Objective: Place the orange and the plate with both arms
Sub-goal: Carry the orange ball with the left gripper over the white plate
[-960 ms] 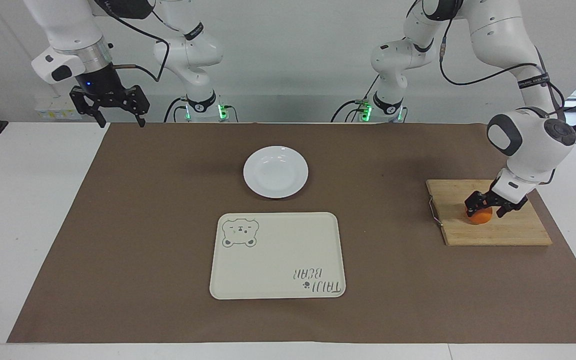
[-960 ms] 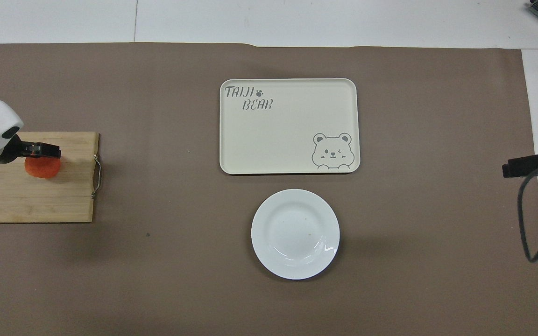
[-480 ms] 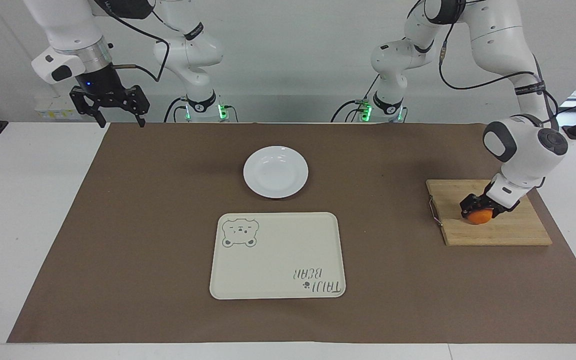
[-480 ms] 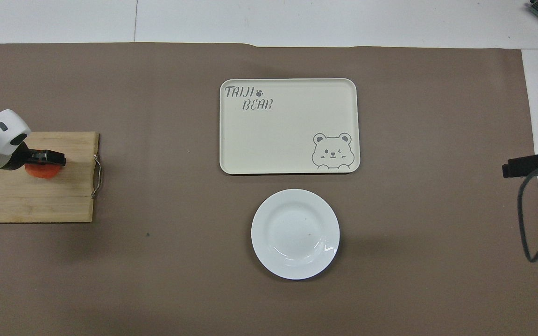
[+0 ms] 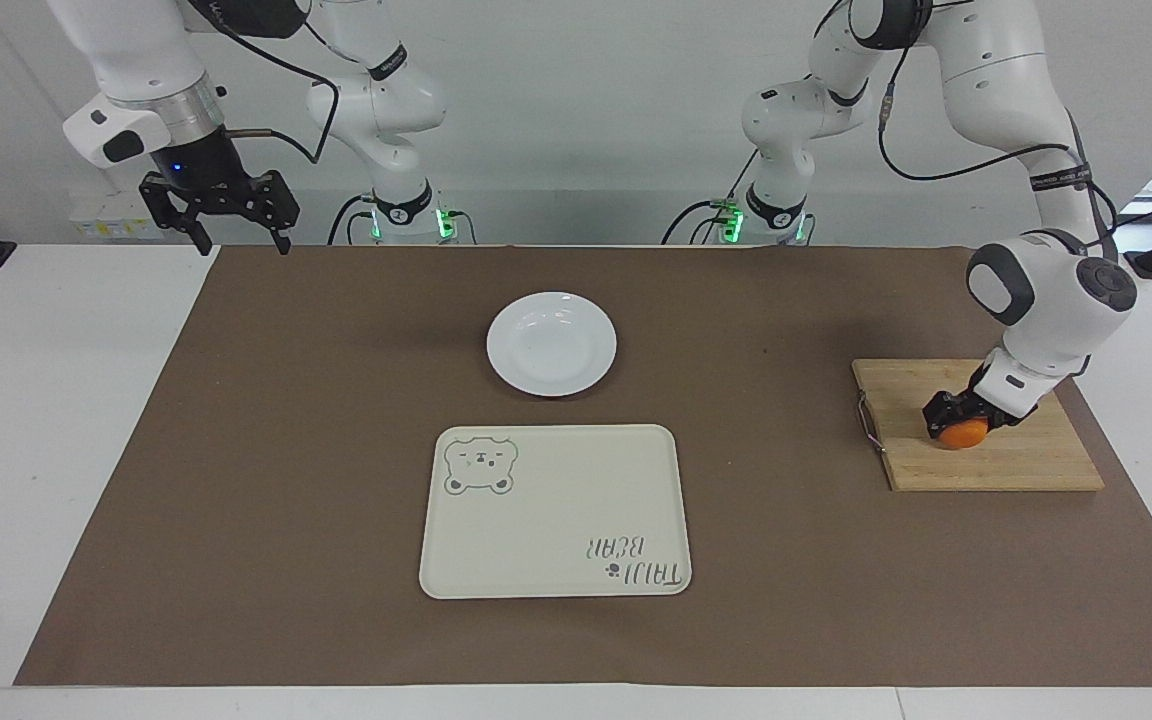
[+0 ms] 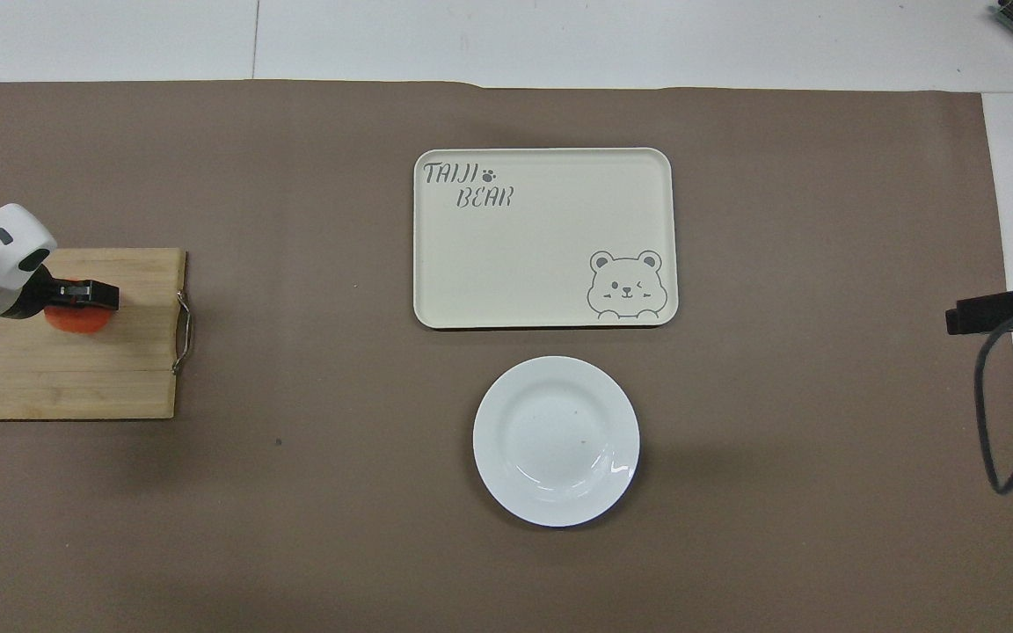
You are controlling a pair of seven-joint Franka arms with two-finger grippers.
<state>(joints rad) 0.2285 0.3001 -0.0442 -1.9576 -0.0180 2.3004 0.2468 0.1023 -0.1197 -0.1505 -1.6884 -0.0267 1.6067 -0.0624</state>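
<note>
The orange (image 5: 962, 434) (image 6: 76, 320) rests on a wooden cutting board (image 5: 1016, 465) (image 6: 76, 378) at the left arm's end of the table. My left gripper (image 5: 958, 418) (image 6: 84, 297) is down on the fruit and shut on it, its black fingers covering the orange's top. The white plate (image 5: 551, 343) (image 6: 556, 440) lies on the brown mat at mid-table, nearer to the robots than the tray. My right gripper (image 5: 219, 212) waits open in the air over the mat's edge at the right arm's end; only its tip (image 6: 990, 312) shows in the overhead view.
A cream rectangular tray (image 5: 554, 512) (image 6: 544, 237) with a bear drawing lies farther from the robots than the plate. A metal handle (image 5: 869, 422) sticks out of the board's edge toward the tray. A black cable (image 6: 994, 413) hangs by the right arm.
The left gripper lowered onto the orange and closed around it. The right arm stayed still.
</note>
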